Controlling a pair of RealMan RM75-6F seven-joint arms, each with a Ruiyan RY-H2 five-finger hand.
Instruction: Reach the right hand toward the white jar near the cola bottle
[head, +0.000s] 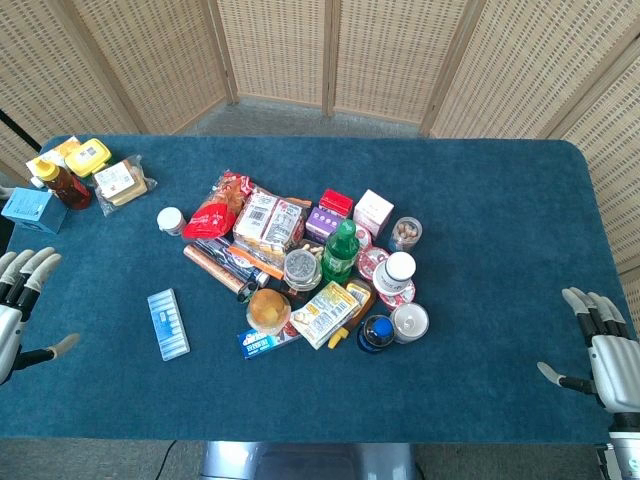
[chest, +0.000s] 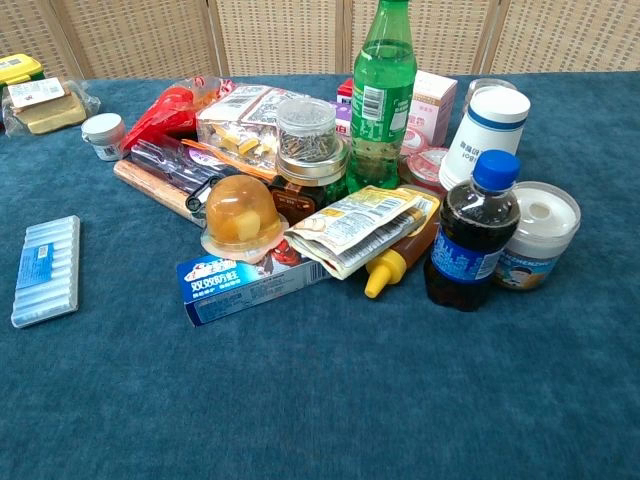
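At the table's right edge, the right hand (head: 608, 352) rests with fingers spread and empty, the reach not yet begun. Well apart from it, the white jar (chest: 482, 134) stands upright just behind the cola bottle (chest: 471, 235); the next move seems an inward reach past the lidded tub (chest: 538, 234).

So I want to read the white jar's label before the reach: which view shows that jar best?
The chest view: the white jar stands upright behind the cola bottle, side and label facing the camera. The head view shows mostly its white lid from above.

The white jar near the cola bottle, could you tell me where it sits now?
The white jar stands right of centre in the chest view, just behind the cola bottle.
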